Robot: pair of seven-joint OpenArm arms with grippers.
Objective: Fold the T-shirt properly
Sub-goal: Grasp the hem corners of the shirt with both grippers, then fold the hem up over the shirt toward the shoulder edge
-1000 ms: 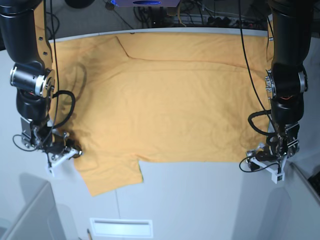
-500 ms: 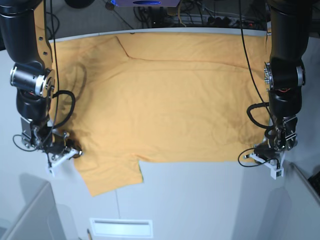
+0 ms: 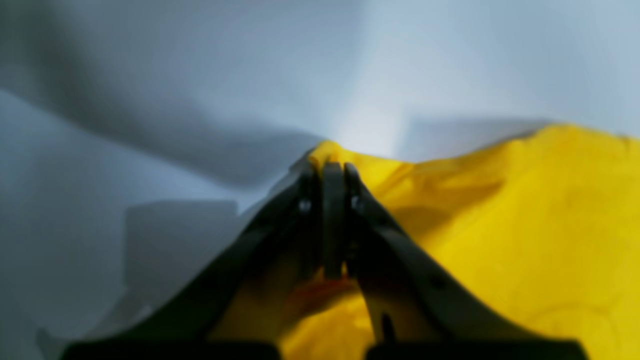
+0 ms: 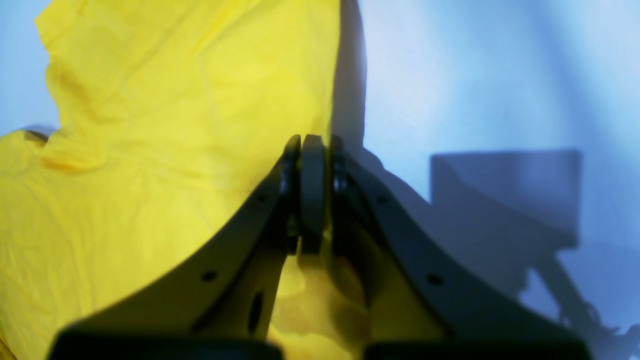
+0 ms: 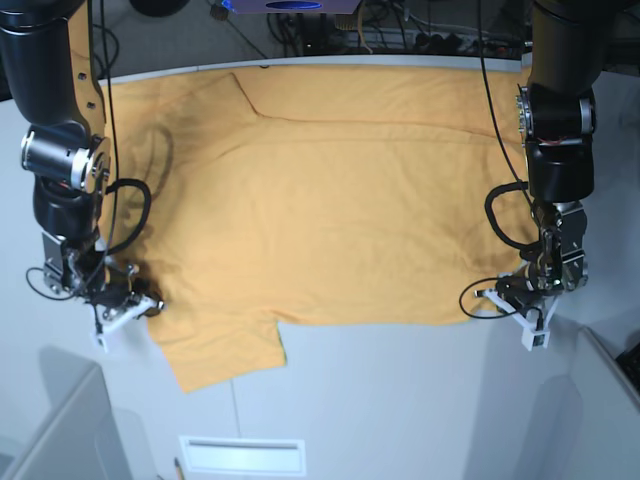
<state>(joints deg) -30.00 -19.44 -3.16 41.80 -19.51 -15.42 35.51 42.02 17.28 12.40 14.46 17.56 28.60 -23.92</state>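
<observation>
The light-orange T-shirt lies spread flat over the white table, with one sleeve sticking out toward the front. My left gripper sits at the shirt's front corner on the right of the base view. Up close, that left gripper is shut on a raised pinch of T-shirt cloth. My right gripper rests at the shirt's edge on the left of the base view. The right wrist view shows the right gripper shut on the T-shirt edge, cloth showing between its fingers.
Cables and equipment crowd the space behind the table's far edge. A white slotted plate lies at the front edge. Grey panels rise at both front corners. Loose black cables hang beside each wrist.
The left arm has moved inward to the shirt's front corner, and its gripper has gone from open to shut on the cloth. The right arm has stayed put.
</observation>
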